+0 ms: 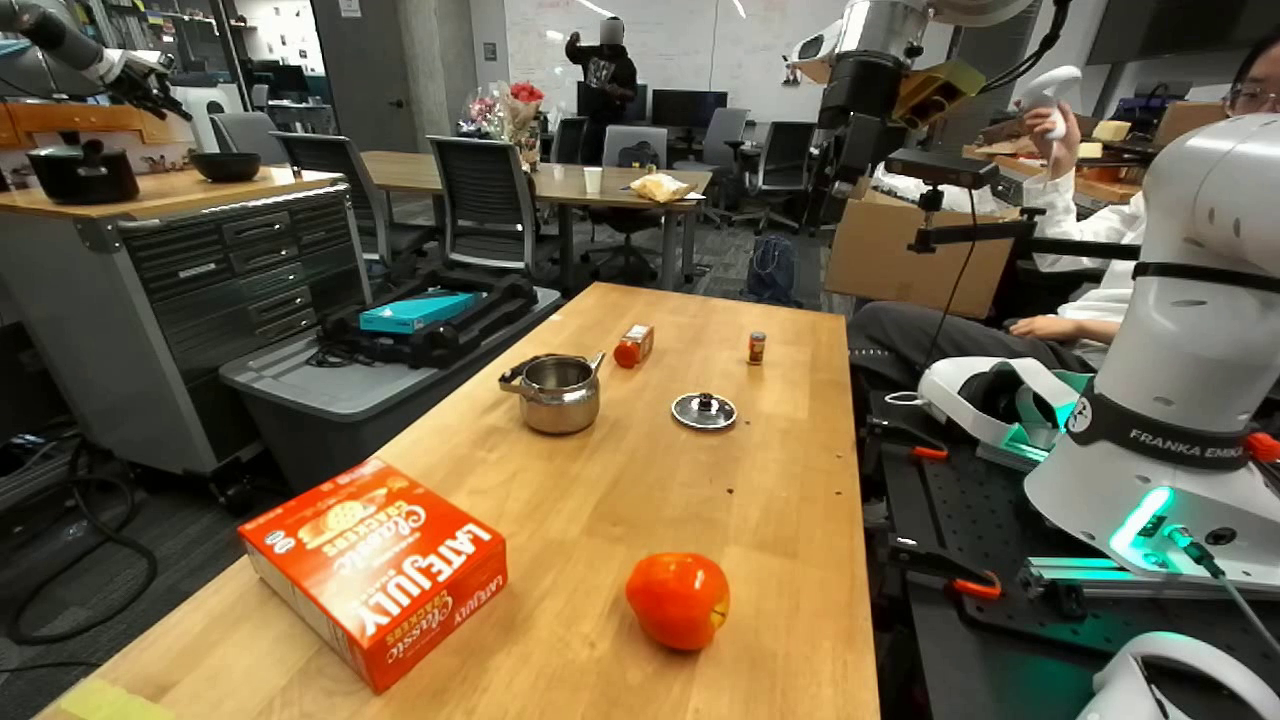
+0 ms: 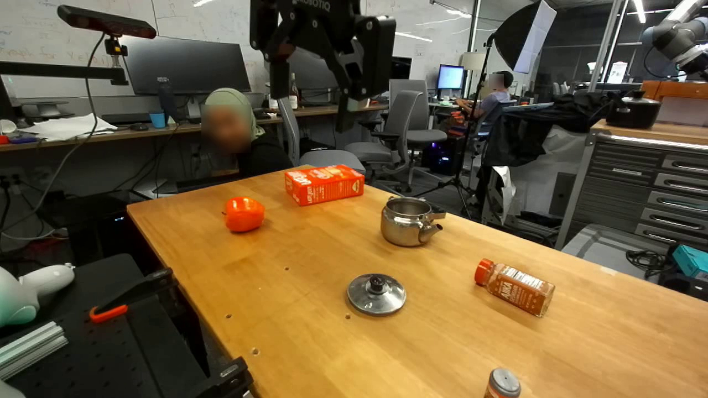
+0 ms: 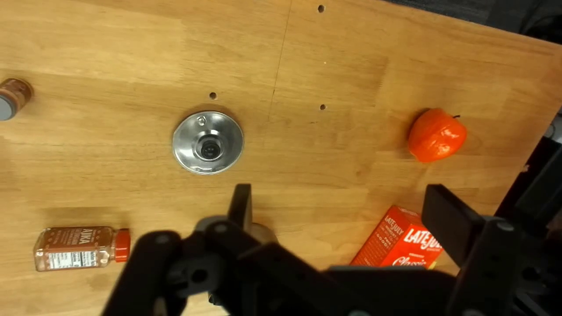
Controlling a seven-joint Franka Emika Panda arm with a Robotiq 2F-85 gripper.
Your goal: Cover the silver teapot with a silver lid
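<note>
The silver teapot [image 1: 560, 400] stands upright and uncovered on the wooden table, also in an exterior view [image 2: 405, 224]. In the wrist view only a sliver of the teapot [image 3: 262, 232] shows behind a finger; the rest is hidden by the gripper. The silver lid [image 1: 704, 411] lies flat on the table, dark knob up, apart from the teapot. It also shows in an exterior view [image 2: 376, 296] and left of the fingers in the wrist view [image 3: 207, 142]. My gripper [image 3: 339, 188] is open and empty, high above the table, also in an exterior view [image 2: 314, 105].
An orange-red pepper-like object [image 1: 678, 600] and a red cracker box [image 1: 380, 565] sit toward one end of the table. A spice bottle [image 2: 517, 290] lies on its side near the lid and teapot. A small jar [image 1: 756, 348] stands near the table's edge.
</note>
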